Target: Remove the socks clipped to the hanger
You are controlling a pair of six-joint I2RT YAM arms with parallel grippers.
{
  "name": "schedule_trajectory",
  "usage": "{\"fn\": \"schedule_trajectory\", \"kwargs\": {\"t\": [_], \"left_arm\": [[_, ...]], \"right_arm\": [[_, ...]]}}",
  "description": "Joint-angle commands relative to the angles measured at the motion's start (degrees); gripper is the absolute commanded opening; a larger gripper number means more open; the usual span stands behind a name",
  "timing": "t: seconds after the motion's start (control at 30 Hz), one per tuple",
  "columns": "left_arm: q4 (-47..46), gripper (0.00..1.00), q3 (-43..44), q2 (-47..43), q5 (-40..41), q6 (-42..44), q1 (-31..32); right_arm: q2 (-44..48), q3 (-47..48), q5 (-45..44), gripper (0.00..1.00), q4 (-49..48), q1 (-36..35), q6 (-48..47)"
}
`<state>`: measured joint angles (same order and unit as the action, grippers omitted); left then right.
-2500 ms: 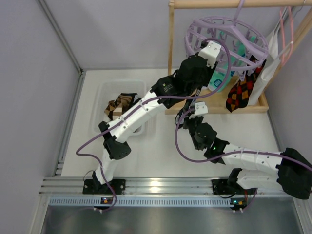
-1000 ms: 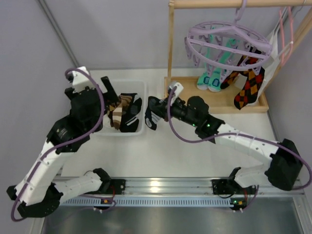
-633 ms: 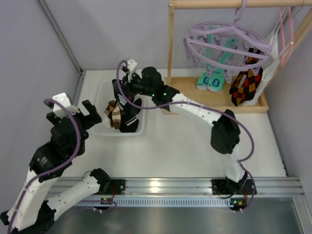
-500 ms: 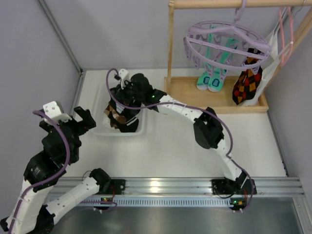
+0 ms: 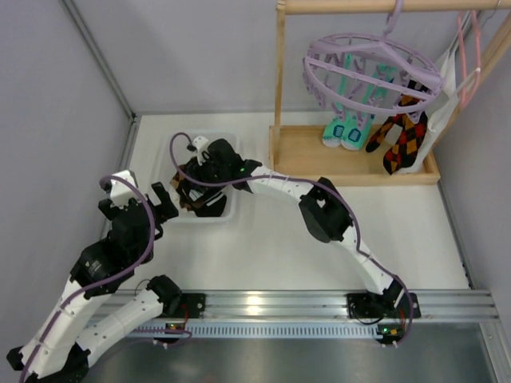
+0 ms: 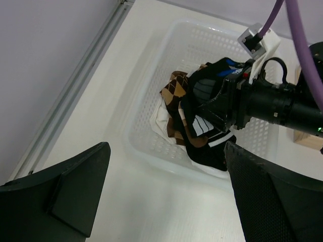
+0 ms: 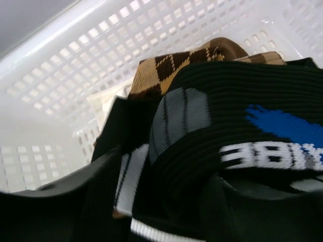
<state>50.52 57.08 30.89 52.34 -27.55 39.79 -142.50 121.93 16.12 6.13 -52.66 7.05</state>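
Note:
The lavender ring hanger [image 5: 371, 60] hangs from the wooden bar at the back right. A teal pair of socks [image 5: 345, 128] and an orange-black argyle sock [image 5: 403, 144] are clipped to it. My right gripper [image 5: 200, 177] reaches far left into the white basket [image 5: 231, 211]. In the right wrist view its jaws [image 7: 161, 201] stand open, and a black sock [image 7: 227, 116] with a blue patch lies loosely between them on a brown argyle sock [image 7: 171, 65]. My left gripper [image 5: 136, 203] hovers open and empty just left of the basket [image 6: 151, 156].
A wooden rack frame [image 5: 279, 72] with a wooden base board [image 5: 311, 155] stands at the back right. A pink wire hanger [image 5: 467, 48] and a white cloth [image 5: 447, 88] hang at its right end. Grey walls close the left and back sides.
My right gripper sank deeper into the basket with the black sock and its jaws came apart. My left arm swung right, closer to the basket's near left corner.

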Motion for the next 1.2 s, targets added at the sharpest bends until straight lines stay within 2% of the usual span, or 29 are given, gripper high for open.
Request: {"fn": "schedule_trajectory", "kwargs": {"t": [0.0, 0.1, 0.17, 0.3, 0.43, 0.57, 0.6, 0.63, 0.67, 0.7, 0.8, 0.9, 0.93, 1.0, 1.03, 1.17], "left_arm": [[-2.53, 0.98, -1.00, 0.66, -1.45, -1.80, -0.06], [-2.53, 0.98, -1.18, -0.48, -1.01, -2.68, -0.06], [-2.53, 0.98, -1.27, -1.88, -1.01, -3.21, -0.24], [-3.06, 0.98, -1.44, -2.86, -1.10, -3.30, -0.77], [-4.81, 0.98, -1.62, -0.58, -3.20, -1.98, -1.12], [-6.49, 0.98, -1.71, 3.81, -10.31, -0.40, -3.22], [-6.75, 0.98, -1.88, 4.87, -13.98, 0.38, -4.62], [-7.10, 0.98, -2.06, 6.70, -16.02, 0.91, -5.33], [-7.71, 0.98, -2.23, 7.59, -17.43, 1.79, -5.86], [-7.72, 0.98, -2.15, 8.47, -19.10, 2.06, -6.82], [-7.89, 0.98, -2.32, 11.29, -22.09, 2.76, -7.71], [-7.90, 0.98, -2.59, 13.40, -24.29, 3.20, -7.80], [-7.98, 0.98, -2.67, 14.01, -25.08, 3.20, -7.80], [-7.98, 0.98, -2.68, 14.02, -25.35, 3.38, -7.71], [-7.98, 0.98, -2.76, 13.58, -25.44, 3.38, -7.80], [-7.98, 0.98, -3.20, 11.82, -25.27, 3.38, -7.71]], "right_arm": [[9.33, -1.60, -1.09, 0.59, 1.52, -0.86, -1.07], [15.83, -9.04, -0.74, 0.84, -0.50, -0.42, -0.90], [21.10, -13.01, 0.83, 0.85, -4.01, 0.54, 0.50], [31.11, -27.39, 4.45, 0.99, -10.87, 3.61, 3.50], [48.16, -42.79, 2.52, 0.99, -13.86, 6.25, 2.01], [66.43, -61.77, -1.00, 0.99, -16.85, 10.03, 4.63], [74.65, -69.03, -1.79, 0.99, -16.59, 11.43, 5.25], [79.00, -72.33, -3.10, 0.99, -15.63, 13.79, 5.52], [83.22, -75.14, -7.64, 0.99, -13.62, 14.95, 4.91], [91.44, -80.13, -10.55, 0.99, -10.03, 15.83, 4.47], [104.12, -87.71, -22.42, 0.99, -6.23, 20.22, 3.15], [106.98, -87.05, -27.19, 0.99, 1.40, 30.74, 5.86], [106.99, -86.51, -27.11, 0.99, 4.56, 37.65, 7.09], [107.77, -86.51, -25.79, 0.99, 5.21, 44.37, 7.54], [108.04, -86.77, -25.18, 0.99, 4.16, 49.97, 7.63], [106.99, -86.68, -25.69, 0.99, 3.37, 59.51, 8.86]]}}
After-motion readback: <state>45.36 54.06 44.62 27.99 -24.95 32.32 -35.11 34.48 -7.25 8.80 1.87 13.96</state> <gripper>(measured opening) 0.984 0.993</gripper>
